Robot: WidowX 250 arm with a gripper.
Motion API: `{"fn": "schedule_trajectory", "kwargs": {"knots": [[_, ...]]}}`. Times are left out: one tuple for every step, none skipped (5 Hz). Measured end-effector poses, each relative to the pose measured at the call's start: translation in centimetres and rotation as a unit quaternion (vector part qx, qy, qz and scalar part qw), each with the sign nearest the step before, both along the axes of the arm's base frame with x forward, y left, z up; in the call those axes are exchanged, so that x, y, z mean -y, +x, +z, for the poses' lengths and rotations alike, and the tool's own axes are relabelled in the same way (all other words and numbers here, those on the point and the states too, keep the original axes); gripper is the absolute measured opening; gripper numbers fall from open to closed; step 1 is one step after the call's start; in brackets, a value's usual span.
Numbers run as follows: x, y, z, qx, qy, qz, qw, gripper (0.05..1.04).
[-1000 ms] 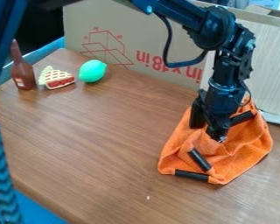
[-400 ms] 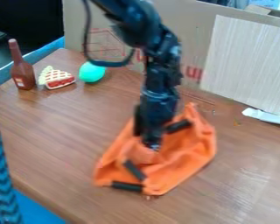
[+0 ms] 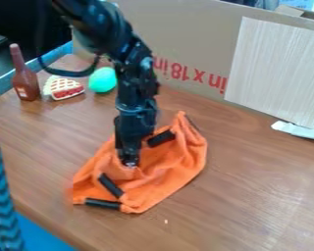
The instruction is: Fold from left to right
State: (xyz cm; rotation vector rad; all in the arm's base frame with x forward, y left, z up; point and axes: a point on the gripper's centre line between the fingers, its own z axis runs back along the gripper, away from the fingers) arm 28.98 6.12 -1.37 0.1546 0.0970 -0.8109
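Orange cloth [image 3: 170, 169] lies rumpled on the wooden tabletop [image 3: 238, 196], directly beneath the gripper [image 3: 129, 163], which hangs down with its tip against the upper-left part of the fabric; whether it is clamped on the cloth or merely pressing, I cannot tell. From that contact, most of the cloth spreads to the right and toward the camera, with one black strip [image 3: 161, 138] just right of the gripper and two more nearer the camera.
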Motion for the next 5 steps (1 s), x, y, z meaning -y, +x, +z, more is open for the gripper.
{"fn": "schedule_trajectory", "kwargs": {"knots": [[-1.1,0.1,0.0,0.007,0.015,-0.008,0.9998,1.000],[-0.9,0.0,-0.1,0.001,0.017,0.004,0.9998,1.000],[0.8,1.4,-0.2,-0.019,0.016,0.009,0.9996,0.999],[2.7,2.9,-0.3,-0.042,0.007,0.032,0.9986,0.999],[4.3,5.2,-0.2,-0.043,-0.007,0.055,0.9975,0.999]]}}
